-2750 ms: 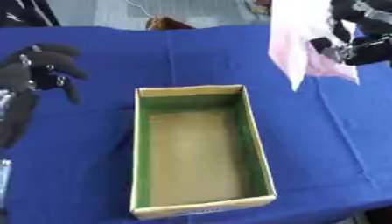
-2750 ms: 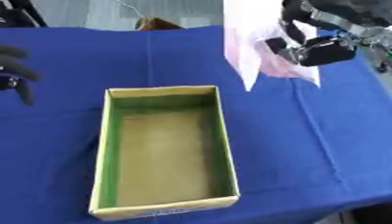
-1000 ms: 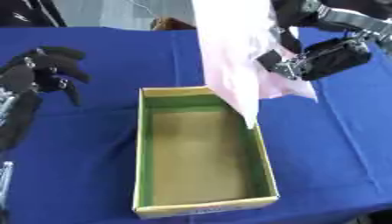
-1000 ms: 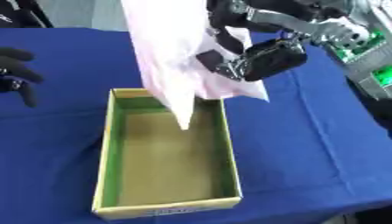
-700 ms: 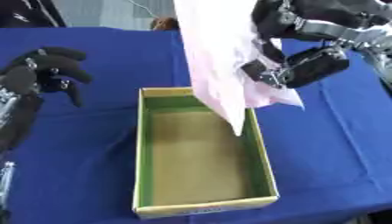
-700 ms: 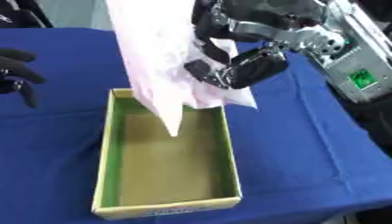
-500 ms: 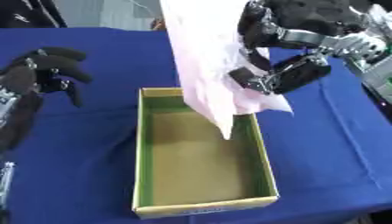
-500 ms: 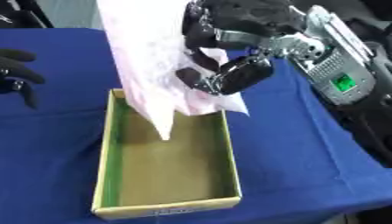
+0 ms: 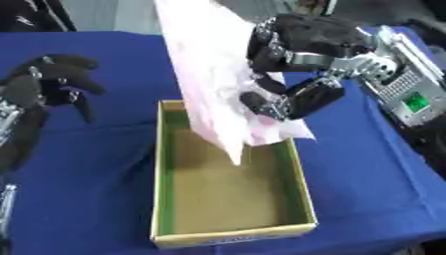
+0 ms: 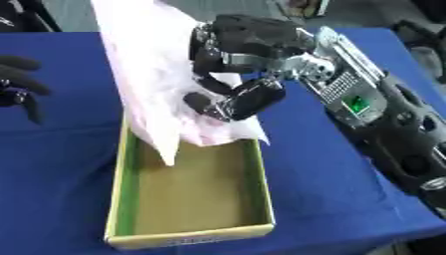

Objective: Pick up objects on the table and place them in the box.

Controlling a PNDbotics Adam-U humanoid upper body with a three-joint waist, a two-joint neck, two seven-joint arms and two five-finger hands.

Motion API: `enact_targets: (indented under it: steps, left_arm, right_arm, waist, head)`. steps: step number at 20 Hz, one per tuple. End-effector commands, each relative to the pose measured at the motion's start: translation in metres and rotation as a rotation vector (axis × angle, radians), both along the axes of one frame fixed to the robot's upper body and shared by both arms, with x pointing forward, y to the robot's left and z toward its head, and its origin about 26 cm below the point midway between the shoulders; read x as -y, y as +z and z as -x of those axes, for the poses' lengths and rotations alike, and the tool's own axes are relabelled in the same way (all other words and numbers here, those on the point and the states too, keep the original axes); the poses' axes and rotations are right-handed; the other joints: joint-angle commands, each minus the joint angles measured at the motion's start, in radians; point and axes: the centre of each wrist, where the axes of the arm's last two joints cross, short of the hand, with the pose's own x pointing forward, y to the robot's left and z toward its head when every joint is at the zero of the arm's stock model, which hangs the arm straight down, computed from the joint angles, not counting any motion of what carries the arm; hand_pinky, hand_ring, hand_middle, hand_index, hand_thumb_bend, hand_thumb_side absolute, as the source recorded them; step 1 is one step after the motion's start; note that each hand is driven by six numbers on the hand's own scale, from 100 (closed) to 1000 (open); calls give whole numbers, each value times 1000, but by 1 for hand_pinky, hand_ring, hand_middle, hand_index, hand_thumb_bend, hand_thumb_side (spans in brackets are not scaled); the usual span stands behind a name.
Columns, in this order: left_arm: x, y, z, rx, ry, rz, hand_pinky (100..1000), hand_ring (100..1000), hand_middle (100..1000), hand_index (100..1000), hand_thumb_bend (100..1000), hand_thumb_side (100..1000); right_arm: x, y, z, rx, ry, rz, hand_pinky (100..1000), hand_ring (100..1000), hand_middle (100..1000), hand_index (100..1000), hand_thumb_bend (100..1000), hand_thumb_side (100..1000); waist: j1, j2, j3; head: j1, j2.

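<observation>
A pale pink bag (image 9: 212, 84) hangs over the far end of the open cardboard box (image 9: 228, 237), its lower corner pointing down into the green-lined inside. My right hand (image 9: 296, 69) is shut on the pink bag, fingers and thumb curled round its right edge above the box's far right corner. My left hand (image 9: 44, 82) hovers over the blue cloth to the left of the box with curled fingers and nothing in it. The box's brown floor shows bare where the bag does not hide it.
A blue cloth (image 9: 366, 169) covers the table around the box. My right forearm (image 10: 366, 104), silver with a green panel, reaches in from the right. Dark shapes stand beyond the table's far edge.
My right hand has carried the pink bag leftward from the far right, until it hangs over the box's far end. The left hand has stayed where it was.
</observation>
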Motion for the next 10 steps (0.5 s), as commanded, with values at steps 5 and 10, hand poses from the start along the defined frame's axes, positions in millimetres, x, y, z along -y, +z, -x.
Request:
enact_targets:
  steps: [5,10]
  left_arm:
    - [3,5,0,16,-6,-4,389,624,771,772,100,1000]
    - [3,4,0,14,-2,-4,388,623,770,772,100,1000]
  right_arm:
    - [-14,4,3,-10,55,-7,100,100,100,225,100,227]
    - [-16,5,5,-11,79,12,100,100,166,334,273,502]
  waist:
    - [6,-14,0]
    - [5,-14,-1]
  head:
    - [-19,-1]
    - [-19,-1]
